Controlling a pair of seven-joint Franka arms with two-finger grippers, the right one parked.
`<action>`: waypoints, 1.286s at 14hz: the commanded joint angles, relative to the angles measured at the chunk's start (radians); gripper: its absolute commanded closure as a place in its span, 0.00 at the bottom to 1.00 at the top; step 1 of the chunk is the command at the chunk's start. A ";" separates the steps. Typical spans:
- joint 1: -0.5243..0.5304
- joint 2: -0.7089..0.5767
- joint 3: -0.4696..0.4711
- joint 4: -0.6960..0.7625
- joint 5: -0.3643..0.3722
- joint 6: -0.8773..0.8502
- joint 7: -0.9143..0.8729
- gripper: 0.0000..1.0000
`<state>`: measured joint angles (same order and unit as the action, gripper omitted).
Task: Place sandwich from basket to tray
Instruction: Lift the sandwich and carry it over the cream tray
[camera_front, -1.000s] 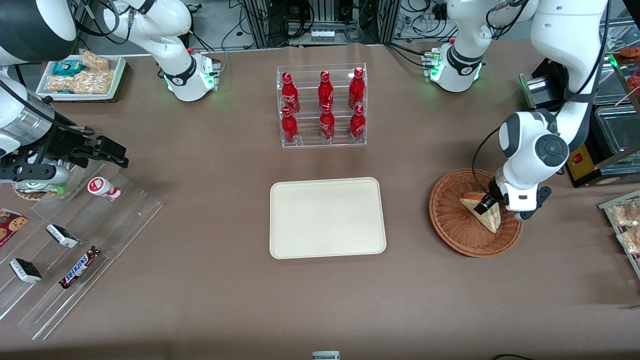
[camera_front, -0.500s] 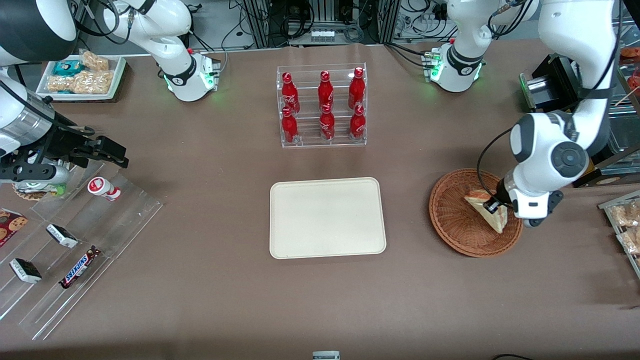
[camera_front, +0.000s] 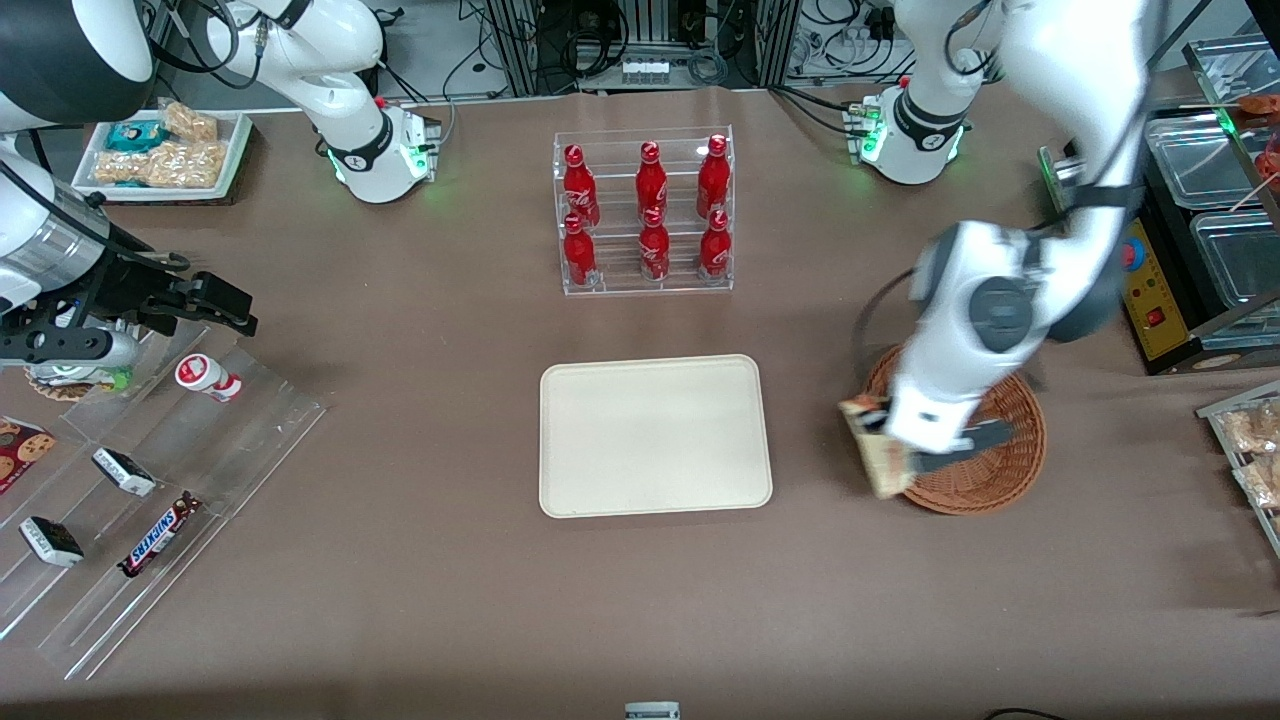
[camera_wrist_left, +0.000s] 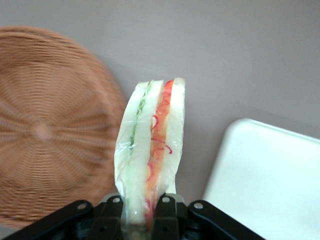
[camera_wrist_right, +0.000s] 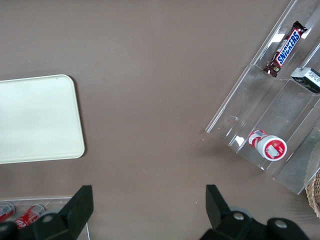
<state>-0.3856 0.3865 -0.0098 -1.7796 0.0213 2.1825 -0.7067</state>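
Note:
My left gripper (camera_front: 885, 440) is shut on the sandwich (camera_front: 872, 447), a wrapped wedge of white bread with red and green filling, and holds it in the air above the basket's rim, on the side toward the tray. In the left wrist view the sandwich (camera_wrist_left: 152, 145) stands edge-on between my fingers (camera_wrist_left: 169, 210). The round reddish-brown wicker basket (camera_front: 1005, 460) holds nothing that I can see, and shows in the wrist view too (camera_wrist_left: 47, 135). The cream tray (camera_front: 655, 435) lies bare at mid-table, and a corner of it shows in the wrist view (camera_wrist_left: 270, 185).
A clear rack of red bottles (camera_front: 645, 212) stands farther from the front camera than the tray. Stepped clear racks with a Snickers bar (camera_front: 158, 534) and small snacks lie toward the parked arm's end. A white tray of snack bags (camera_front: 165, 152) sits by the parked arm's base.
My gripper has lifted the sandwich out of the basket and carried it toward the tray, to above the basket's rim. The arm has swung over the basket.

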 joint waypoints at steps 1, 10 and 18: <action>-0.139 0.161 0.016 0.187 0.012 0.003 -0.065 0.98; -0.378 0.370 0.018 0.325 0.172 0.132 -0.273 0.98; -0.394 0.350 0.018 0.324 0.174 0.123 -0.309 0.00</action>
<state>-0.7652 0.7630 -0.0076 -1.4755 0.1705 2.3204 -0.9806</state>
